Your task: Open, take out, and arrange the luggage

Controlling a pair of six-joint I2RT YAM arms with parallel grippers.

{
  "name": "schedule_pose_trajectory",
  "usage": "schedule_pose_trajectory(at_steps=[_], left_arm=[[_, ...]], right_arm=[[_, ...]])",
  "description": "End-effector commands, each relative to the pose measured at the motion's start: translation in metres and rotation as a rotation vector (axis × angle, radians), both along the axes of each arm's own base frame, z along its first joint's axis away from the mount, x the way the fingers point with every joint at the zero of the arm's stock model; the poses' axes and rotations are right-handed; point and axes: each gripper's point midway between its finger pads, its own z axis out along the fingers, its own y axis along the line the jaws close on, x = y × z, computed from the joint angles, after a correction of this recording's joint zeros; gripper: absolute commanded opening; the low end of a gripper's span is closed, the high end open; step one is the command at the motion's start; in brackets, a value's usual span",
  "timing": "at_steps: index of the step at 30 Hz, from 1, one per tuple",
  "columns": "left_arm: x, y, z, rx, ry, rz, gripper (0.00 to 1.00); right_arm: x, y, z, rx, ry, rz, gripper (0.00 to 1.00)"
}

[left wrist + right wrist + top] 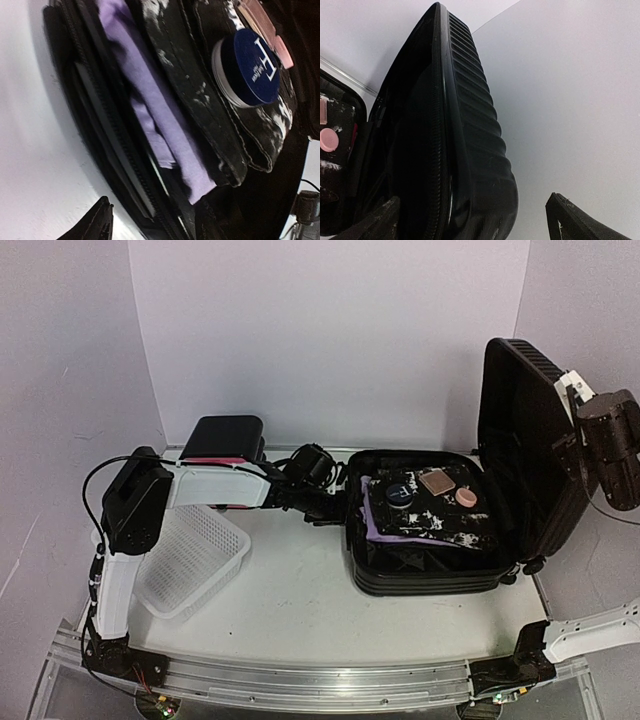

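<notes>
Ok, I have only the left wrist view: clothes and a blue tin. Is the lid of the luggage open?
Observer: Yes. The lid stands upright on the right side of the luggage.
Operator: And where is the right gripper?
Observer: The right gripper is open, with one finger on each side of the lid.
Operator: Is there some container for the items?
Observer: A white mesh basket sits left of the luggage, apart from it.
</notes>
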Motion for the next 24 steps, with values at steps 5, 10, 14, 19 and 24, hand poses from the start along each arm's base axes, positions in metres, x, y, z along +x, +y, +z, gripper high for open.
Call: schedule_pose_trajectory(at_steps=[5, 10, 14, 19, 24], left_arm=[[-0.063, -0.005, -0.030, 0.014, 0.209, -0.131, 0.52], [-0.066, -0.010, -0.032, -0.002, 0.229, -0.140, 0.50], [-0.071, -0.015, -0.032, -0.024, 0.252, -0.151, 0.48], [-0.073, -0.017, -0.032, -0.038, 0.260, -0.156, 0.47], [-0.074, -0.018, -0.033, -0.043, 0.268, -0.161, 0.45]], right_arm=[[-0.017, -0.031, 0.006, 0.010, -0.077, -0.071, 0.98], [-0.023, -0.040, 0.007, 0.026, -0.089, -0.074, 0.98], [-0.024, -0.042, 0.007, 0.018, -0.089, -0.076, 0.98], [-0.028, -0.047, 0.009, 0.037, -0.097, -0.074, 0.98], [-0.022, -0.038, 0.005, 0.047, -0.077, -0.049, 0.98]])
